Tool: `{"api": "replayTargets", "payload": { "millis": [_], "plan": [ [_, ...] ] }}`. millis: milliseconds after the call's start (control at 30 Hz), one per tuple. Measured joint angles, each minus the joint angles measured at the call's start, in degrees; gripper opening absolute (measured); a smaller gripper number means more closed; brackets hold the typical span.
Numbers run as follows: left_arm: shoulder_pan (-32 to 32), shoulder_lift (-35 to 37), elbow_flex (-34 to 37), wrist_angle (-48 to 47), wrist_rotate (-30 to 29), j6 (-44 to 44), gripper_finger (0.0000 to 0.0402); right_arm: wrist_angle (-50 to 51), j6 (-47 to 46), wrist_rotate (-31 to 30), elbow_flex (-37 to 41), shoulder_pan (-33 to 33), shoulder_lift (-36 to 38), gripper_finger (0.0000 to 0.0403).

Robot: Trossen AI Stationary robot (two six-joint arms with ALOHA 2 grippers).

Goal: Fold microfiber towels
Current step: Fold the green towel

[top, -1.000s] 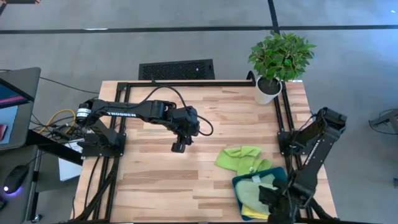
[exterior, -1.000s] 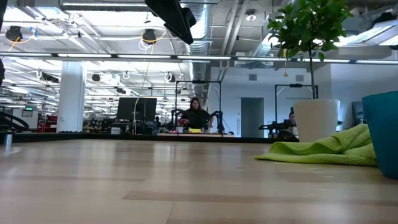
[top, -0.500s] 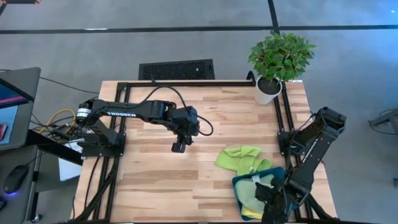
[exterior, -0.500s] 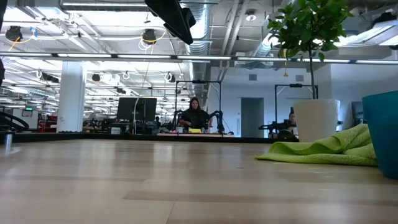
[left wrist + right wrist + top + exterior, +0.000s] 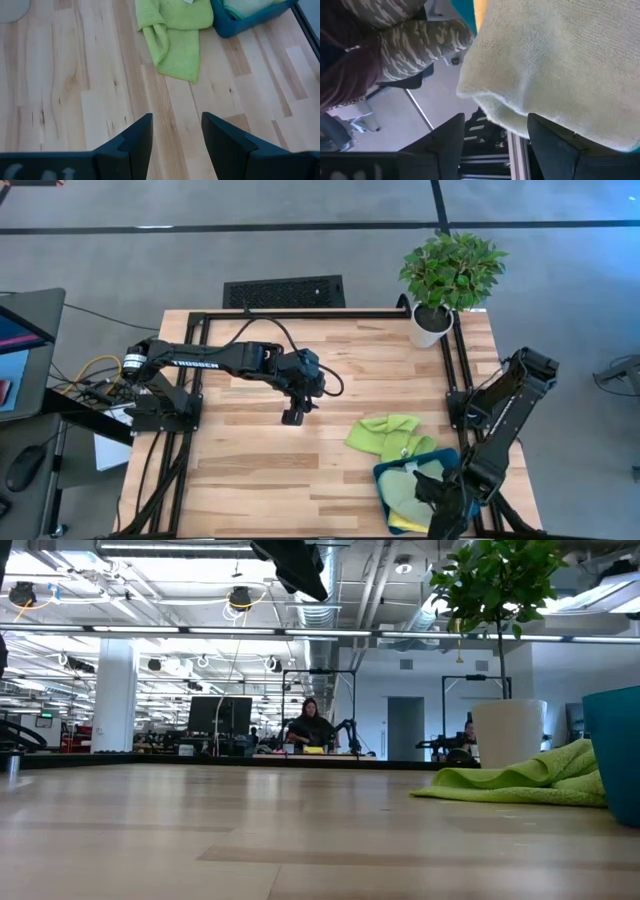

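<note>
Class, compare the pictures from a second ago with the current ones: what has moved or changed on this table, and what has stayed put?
The left gripper shifted slightly toward the lime towel, open and empty above the table. The right gripper edged further over the tray and opened its fingers at the pale towel there. The lime towel, the tray and the plant stayed put.

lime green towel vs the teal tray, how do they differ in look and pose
The lime green towel is soft, crumpled and spread flat on the bare wood; the teal tray is a rigid walled box holding other towels. The towel lies nearer the table's middle, the tray at its edge. They touch.
</note>
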State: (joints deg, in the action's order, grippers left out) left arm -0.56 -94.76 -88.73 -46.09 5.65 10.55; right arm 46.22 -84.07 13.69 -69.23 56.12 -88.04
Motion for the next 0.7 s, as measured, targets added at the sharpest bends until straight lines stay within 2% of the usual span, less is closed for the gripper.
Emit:
{"api": "replayTargets", "payload": {
  "millis": [167, 267, 433, 600, 700],
  "plan": [
    [0.0, -2.0, 0.0, 0.9, 0.0, 0.1, 0.0163, 0.0, -0.1, -3.4, 0.0, 0.0, 2.7, 0.0240],
    [-0.5, -5.9, -0.1, 6.7, -0.1, 0.7, 0.0163, 0.5, 2.5, -7.2, 0.0, 0.0, 4.6, 0.0240],
    [-2.2, -14.0, 0.0, 15.1, -0.1, 8.2, 0.0163, 2.0, 8.0, -16.5, 0.0, 0.0, 7.7, 0.0240],
    [-3.4, -21.4, 0.0, 25.1, -0.2, 11.7, 0.0163, 1.9, 11.9, -19.1, 0.0, 0.1, 9.3, 0.0240],
    [-3.9, -25.3, 0.0, 32.6, -2.4, 12.0, 0.0163, 2.5, 12.6, -19.8, 0.0, 0.1, 9.4, 0.0240]
  ]
}}
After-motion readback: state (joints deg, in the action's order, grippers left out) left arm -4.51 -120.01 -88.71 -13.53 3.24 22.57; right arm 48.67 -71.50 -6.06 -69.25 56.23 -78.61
